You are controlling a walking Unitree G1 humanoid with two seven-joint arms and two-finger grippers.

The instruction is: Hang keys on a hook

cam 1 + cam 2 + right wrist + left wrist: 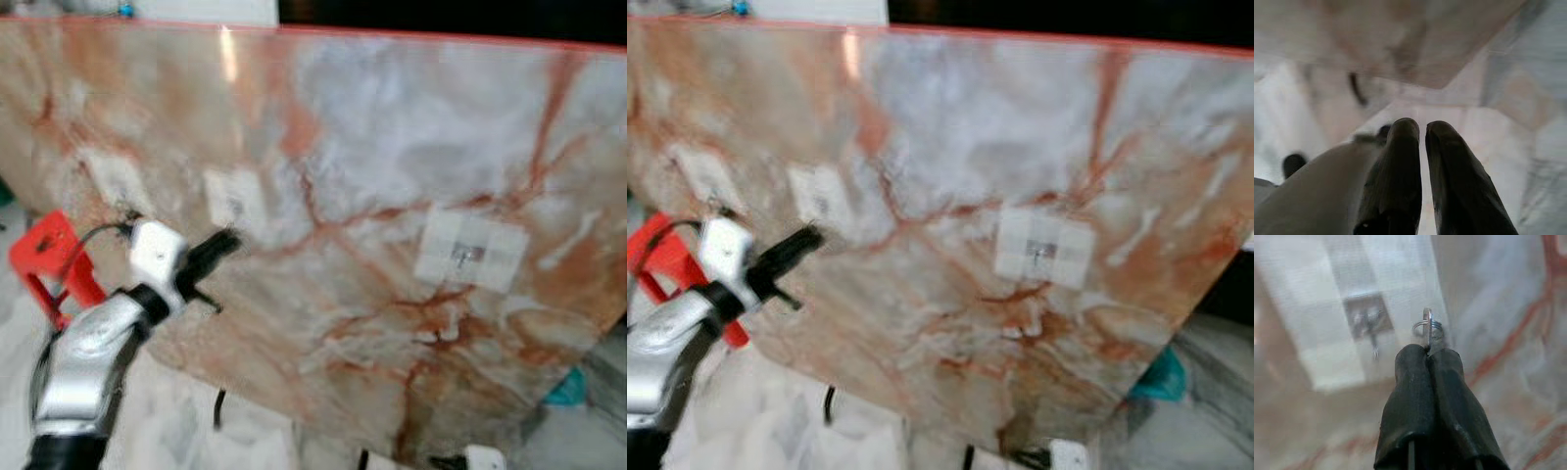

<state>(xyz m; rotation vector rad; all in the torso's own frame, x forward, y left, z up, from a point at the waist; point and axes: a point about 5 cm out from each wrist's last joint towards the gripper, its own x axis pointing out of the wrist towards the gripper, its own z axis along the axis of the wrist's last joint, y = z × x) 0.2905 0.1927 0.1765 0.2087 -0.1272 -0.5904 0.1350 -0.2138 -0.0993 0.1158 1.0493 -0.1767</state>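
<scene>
Marble panel (pixel 392 147): polished stone look, glossy, white-grey with rust-red veining, light glare near top edge. Hook pads on it, e.g. middle hook (pixel 233 199) and right hook (pixel 471 252): white squarish patches, look like overlapping strips of cloth-like tape, small shiny metal piece at centre. Key ring (pixel 1427 325): bright bare metal, wire-coil finish, reflective. Left gripper (pixel 1428 352) fingers (pixel 1410 396): black, matt, rubbery, slightly textured skin. Right gripper (pixel 1422 128): same matt black covering. Left arm (pixel 88 357): silver metal, smooth, semi-gloss; white plastic housing at wrist. Red stool (pixel 49 257): flat red, painted or plastic, can't tell. Floor (pixel 176 421): pale marbled tile, smooth
</scene>
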